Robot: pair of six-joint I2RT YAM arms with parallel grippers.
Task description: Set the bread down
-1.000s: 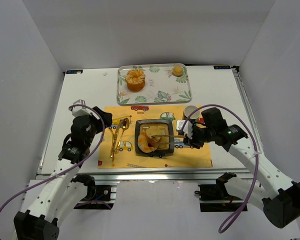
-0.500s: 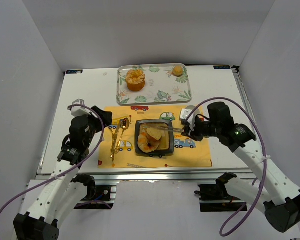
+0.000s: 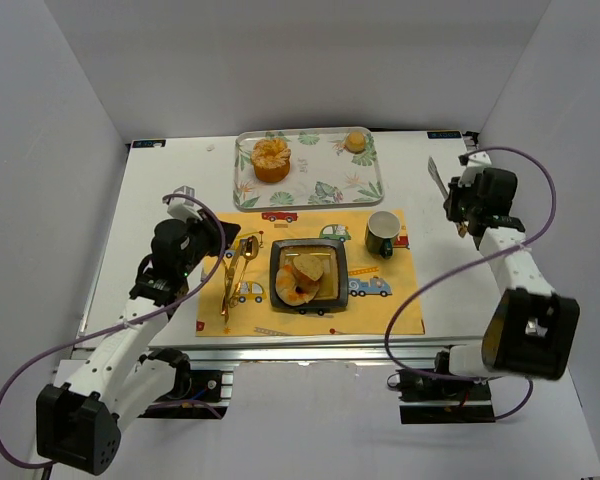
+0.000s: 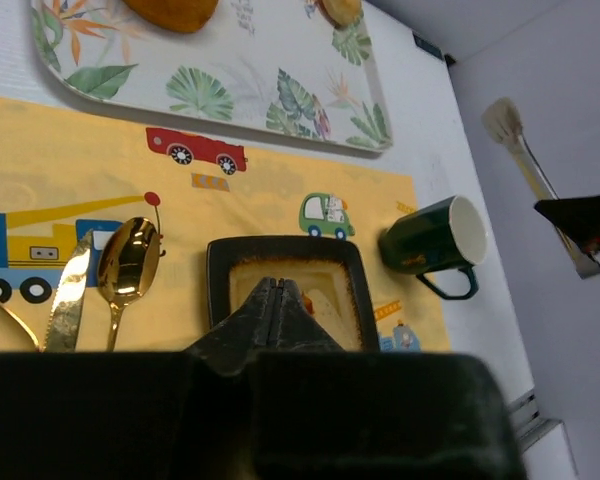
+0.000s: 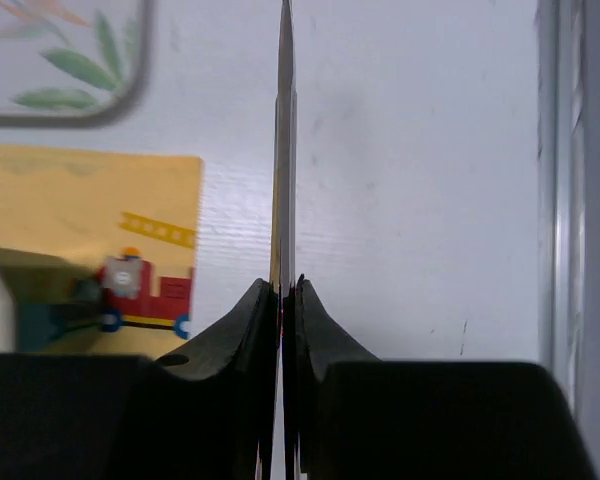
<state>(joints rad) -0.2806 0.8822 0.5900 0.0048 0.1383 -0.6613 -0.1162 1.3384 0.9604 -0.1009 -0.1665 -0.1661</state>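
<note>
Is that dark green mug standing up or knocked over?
Upright: the dark green mug shows its round white mouth to the overhead camera.

A white bench stands between plain white walls. At its far side lies a rectangular tray with rounded corners, pale and printed with green and orange leaves. Just in front of the tray, a yellow placemat is spread flat; it shows small vehicles, among them a red car, a green car and a blue crane truck. On the left part of the placemat lies gold cutlery: a spoon and, just beside it, a knife, both pointing toward the tray. Near the far right corner of the placemat stands a mug, dark green outside and white inside.
</note>
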